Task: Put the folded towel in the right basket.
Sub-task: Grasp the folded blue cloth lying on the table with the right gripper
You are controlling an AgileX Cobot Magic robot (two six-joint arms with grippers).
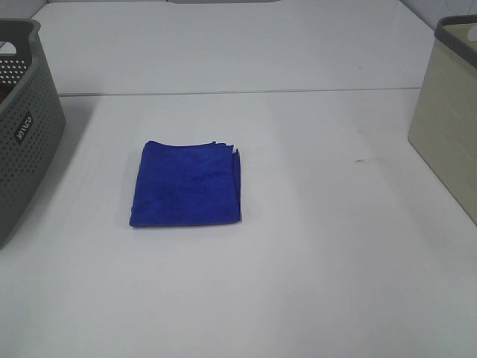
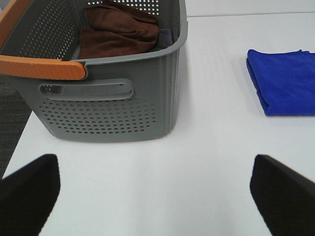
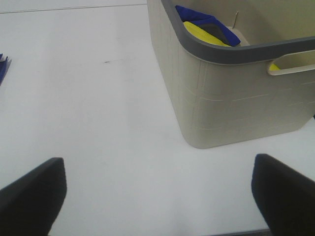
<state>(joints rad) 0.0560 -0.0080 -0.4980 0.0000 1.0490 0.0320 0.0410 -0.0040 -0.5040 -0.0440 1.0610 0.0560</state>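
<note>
folded towel [image 1: 186, 184] lies flat on the bench [image 1: 320, 253], left of centre in the high view. it sits between the two baskets, nearer the grey one, touching neither

right gripper [image 3: 156, 194] is spread wide and holds nothing, over bare bench just beside the right basket [image 3: 231, 98]. folded towel is well apart from it, only a blue corner [image 3: 2, 66] shows at the edge of the right wrist view

left gripper [image 2: 155, 194] is also spread wide and empty, over the bench near the grey basket [image 2: 108, 103]. folded towel [image 2: 283, 81] is ahead of it and off to one side, not between the fingers [image 2: 29, 196]

neither gripper shows in the high view

right basket is beige with a grey rim, and holds a yellow item [image 3: 204, 32] and a blue item [image 3: 189, 12]. grey basket is perforated with an orange handle [image 2: 42, 67], brown cloth [image 2: 115, 32] inside

small dark mark [image 1: 360, 159] on the bench between the folded towel and the right basket [image 1: 447, 127]
</note>
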